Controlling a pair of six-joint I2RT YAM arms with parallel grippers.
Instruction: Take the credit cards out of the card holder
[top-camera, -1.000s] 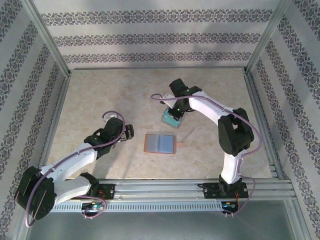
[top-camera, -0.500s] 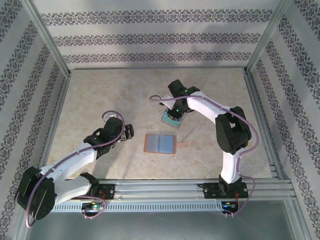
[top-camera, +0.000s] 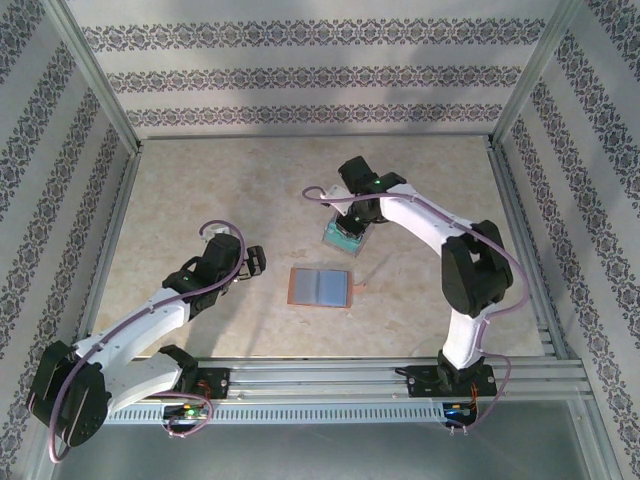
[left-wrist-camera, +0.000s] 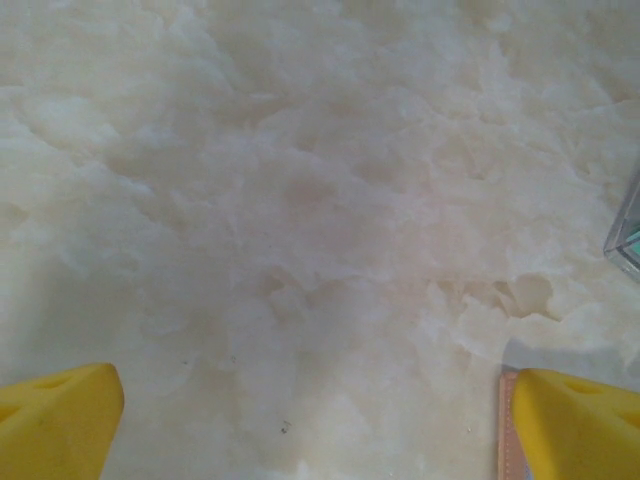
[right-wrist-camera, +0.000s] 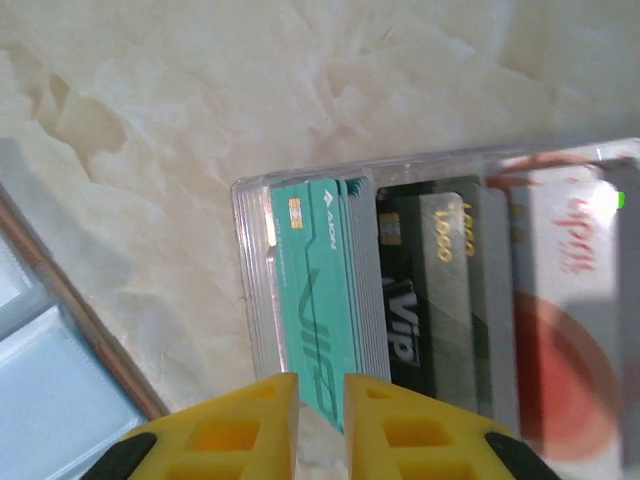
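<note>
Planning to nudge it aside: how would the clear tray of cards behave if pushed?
The clear tray looks thin and light, so it probably slides easily on the smooth table. Its loose credit cards may shift.

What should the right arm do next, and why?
Probably lift the right gripper straight up, off the clear tray. Its jaws stand slightly apart, and the teal card seems to lie flat in the tray beside the dark card and the red card, so it looks let go.
</note>
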